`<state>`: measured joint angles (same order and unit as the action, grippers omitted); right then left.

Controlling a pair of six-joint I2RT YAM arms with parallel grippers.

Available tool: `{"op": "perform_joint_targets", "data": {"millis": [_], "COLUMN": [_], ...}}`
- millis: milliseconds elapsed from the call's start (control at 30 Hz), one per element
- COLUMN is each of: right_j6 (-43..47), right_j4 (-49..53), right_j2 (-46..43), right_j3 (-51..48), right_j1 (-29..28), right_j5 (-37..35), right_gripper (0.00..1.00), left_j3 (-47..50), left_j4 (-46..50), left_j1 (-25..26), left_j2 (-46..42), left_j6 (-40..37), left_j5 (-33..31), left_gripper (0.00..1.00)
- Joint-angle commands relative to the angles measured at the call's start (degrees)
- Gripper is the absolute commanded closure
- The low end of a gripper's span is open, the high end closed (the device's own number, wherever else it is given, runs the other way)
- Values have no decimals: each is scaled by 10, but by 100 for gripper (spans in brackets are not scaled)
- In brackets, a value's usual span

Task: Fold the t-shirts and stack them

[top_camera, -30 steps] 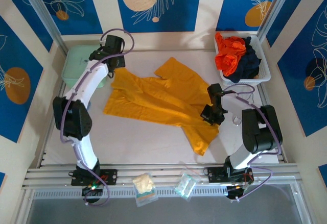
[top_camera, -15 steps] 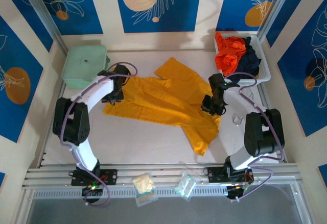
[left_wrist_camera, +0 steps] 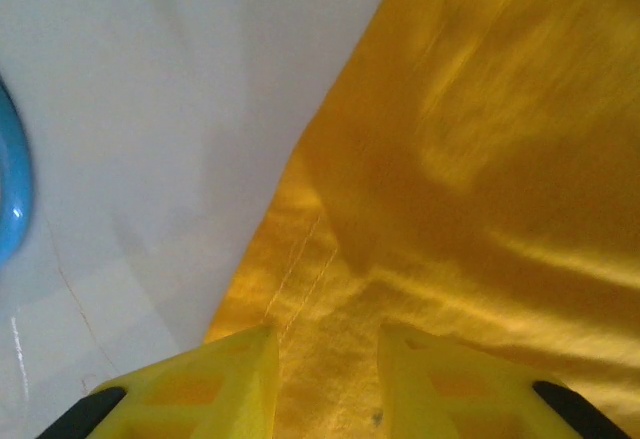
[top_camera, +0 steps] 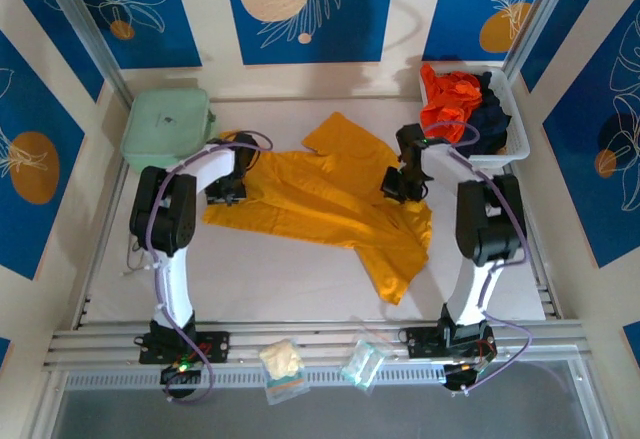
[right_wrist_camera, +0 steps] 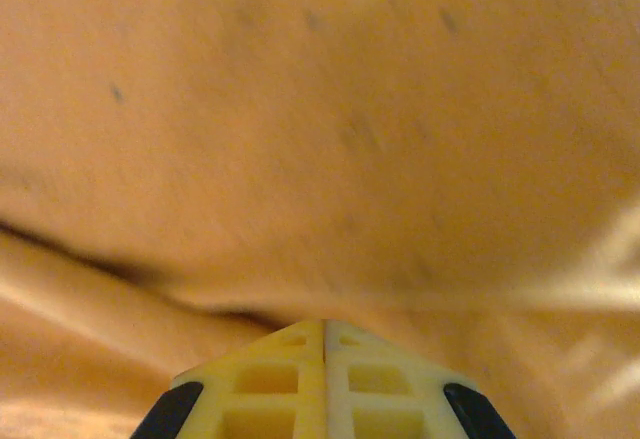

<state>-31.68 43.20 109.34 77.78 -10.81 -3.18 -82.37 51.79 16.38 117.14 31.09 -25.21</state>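
Observation:
The golden-yellow t-shirt (top_camera: 320,194) lies spread out and crumpled across the middle of the white table. At its left edge my left gripper (top_camera: 228,189) is down on the cloth. In the left wrist view that gripper (left_wrist_camera: 325,344) has its jaws a little apart, astride the stitched hem of the yellow shirt (left_wrist_camera: 480,159). On the shirt's right part my right gripper (top_camera: 398,187) is shut. In the right wrist view its closed tips (right_wrist_camera: 324,324) meet a fold of yellow cloth (right_wrist_camera: 320,109). The orange-red t-shirt (top_camera: 450,104) and the navy t-shirt (top_camera: 490,124) are bunched in a basket.
The white basket (top_camera: 478,161) stands at the back right. A mint-green case (top_camera: 168,124) sits at the back left, close to my left arm. Two small clear packets (top_camera: 283,364) (top_camera: 363,364) lie on the front rail. Bare table (left_wrist_camera: 150,109) lies left of the shirt.
My left gripper came down from beside the mint case onto the shirt's left edge and narrowed its jaws. My right gripper, shut throughout, moved away from me and leftward over the shirt.

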Motion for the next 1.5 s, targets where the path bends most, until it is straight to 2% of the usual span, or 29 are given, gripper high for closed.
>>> {"op": "perform_joint_targets", "data": {"millis": [0,200,333,500,667,833,1033,1233,1467], "right_j6": [45,76,72,24,-55,-123,-192,-195,-199], "right_j4": [-11,0,48,124,166,152,87,89,39], "right_j2": [62,167,243,339,391,378,297,244,183], "right_j3": [68,202,302,417,474,466,361,321,214], "right_j1": [-3,-15,-24,-33,-15,11,25,47,88], "right_j5": [28,35,45,32,-3,14,7,-25,-18], "right_gripper": [100,100,100,100,100,100,100,100,100], "left_j3": [58,187,248,311,348,365,388,397,402], "left_j4": [31,33,41,51,59,57,28,-3,-27], "left_j1": [-1,15,37,58,61,61,61,61,61], "left_j2": [-31,-123,-178,-251,-304,-316,-307,-287,-273], "left_j6": [18,51,86,134,160,167,172,165,161], "left_j5": [34,85,111,133,140,142,148,155,164], "left_gripper": [68,68,68,67,67,67,67,67,68]}}
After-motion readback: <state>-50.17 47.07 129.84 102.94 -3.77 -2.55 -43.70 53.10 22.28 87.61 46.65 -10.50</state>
